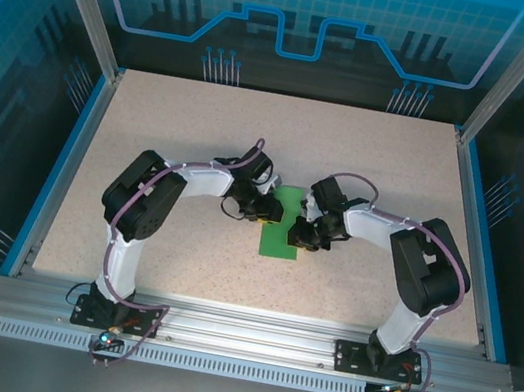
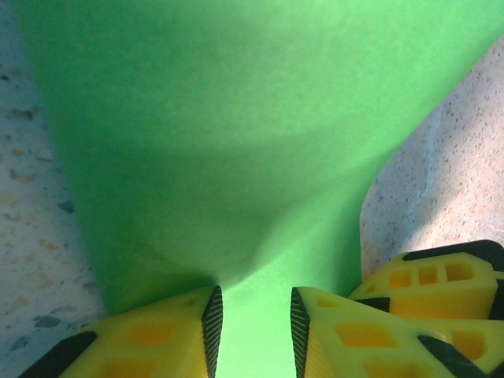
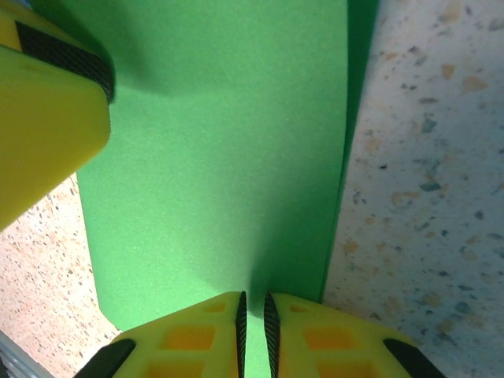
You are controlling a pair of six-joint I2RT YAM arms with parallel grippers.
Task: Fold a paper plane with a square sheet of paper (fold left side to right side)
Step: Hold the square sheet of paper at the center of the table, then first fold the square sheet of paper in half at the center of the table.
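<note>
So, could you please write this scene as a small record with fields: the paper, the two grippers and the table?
paper: green, folded to a narrow strip, lying in the middle of the table
left gripper: at the paper's left side, jaws apart, paper showing in the gap
right gripper: at the paper's right side, jaws almost together, pinching the paper
table surface: speckled beige

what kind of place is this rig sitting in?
Likely a lab robot test cell: aluminium frame, blue-printed clear wall panels, and a speckled tabletop where the left arm and right arm work on a square sheet of paper.
</note>
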